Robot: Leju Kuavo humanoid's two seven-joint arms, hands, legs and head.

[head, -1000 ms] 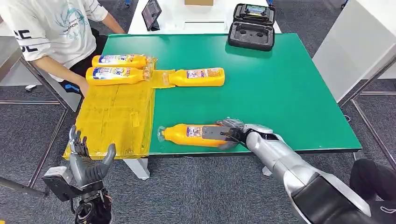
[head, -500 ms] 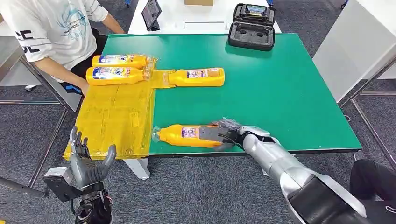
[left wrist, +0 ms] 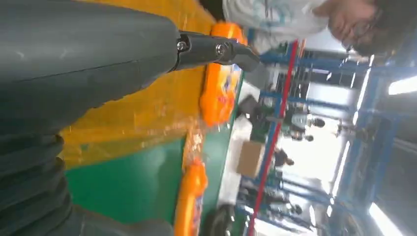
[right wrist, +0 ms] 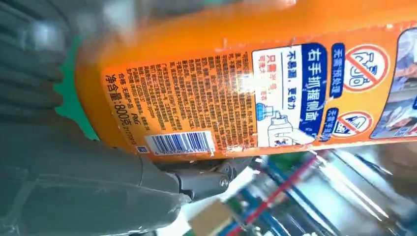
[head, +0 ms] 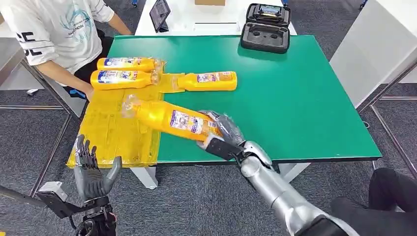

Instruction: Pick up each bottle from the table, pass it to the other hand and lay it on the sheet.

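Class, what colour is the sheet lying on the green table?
Yellow. The sheet covers the table's left end, clearest in the head view.

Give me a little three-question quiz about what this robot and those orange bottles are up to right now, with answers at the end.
1. True or false: the right hand holds an orange bottle lifted off the green table.
2. How many orange bottles lie at the far end of the yellow sheet, not counting the held one?
A. one
B. three
C. five
3. Fill the gap: the left hand waits below the table's edge, fingers spread and holding ____.

Key
1. True; its capped end points over the sheet.
2. B; two side by side, a third with only its neck on the sheet.
3. Nothing.
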